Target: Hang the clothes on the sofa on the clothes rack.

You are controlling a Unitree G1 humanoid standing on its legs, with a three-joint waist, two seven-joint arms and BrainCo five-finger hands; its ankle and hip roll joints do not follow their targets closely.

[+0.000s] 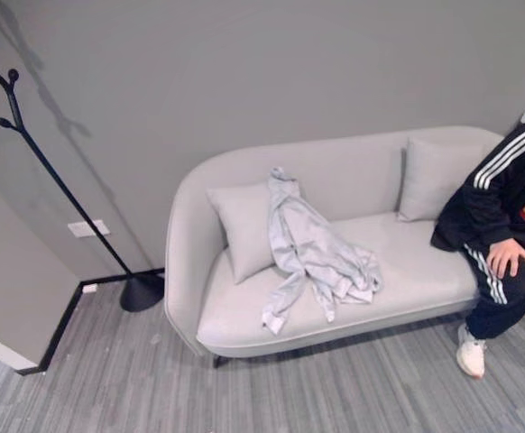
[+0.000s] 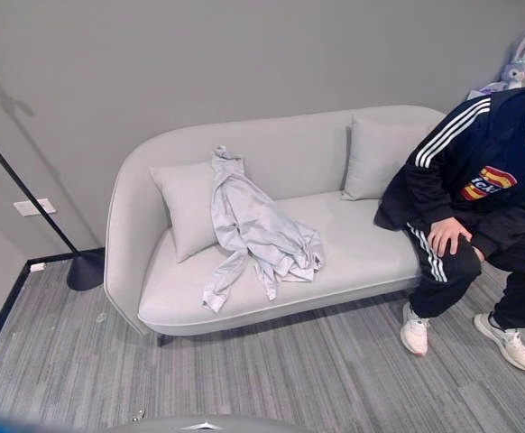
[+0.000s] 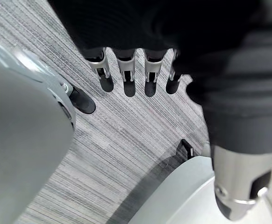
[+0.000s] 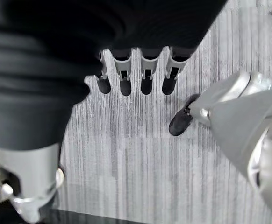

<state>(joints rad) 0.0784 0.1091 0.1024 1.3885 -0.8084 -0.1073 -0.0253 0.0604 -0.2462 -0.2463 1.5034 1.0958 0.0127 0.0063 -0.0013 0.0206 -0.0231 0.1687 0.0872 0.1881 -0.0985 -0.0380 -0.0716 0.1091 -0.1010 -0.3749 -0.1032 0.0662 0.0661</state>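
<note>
The crumpled pale grey garment point(image 1: 309, 250) lies on the light grey sofa point(image 1: 425, 271), draped from the backrest over a grey cushion point(image 1: 243, 227) down to the seat's front edge. The thin black clothes rack point(image 1: 59, 185) stands beyond the sofa's left end. The left hand point(image 3: 126, 74) and the right hand point(image 4: 136, 74) hang relaxed, holding nothing. A firm grasp near the collar seems best.

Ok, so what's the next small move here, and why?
Probably step toward the sofa and reach for the grey garment. It lies untouched against the cushion, and both the left hand and right hand hang open over the floor.
</note>
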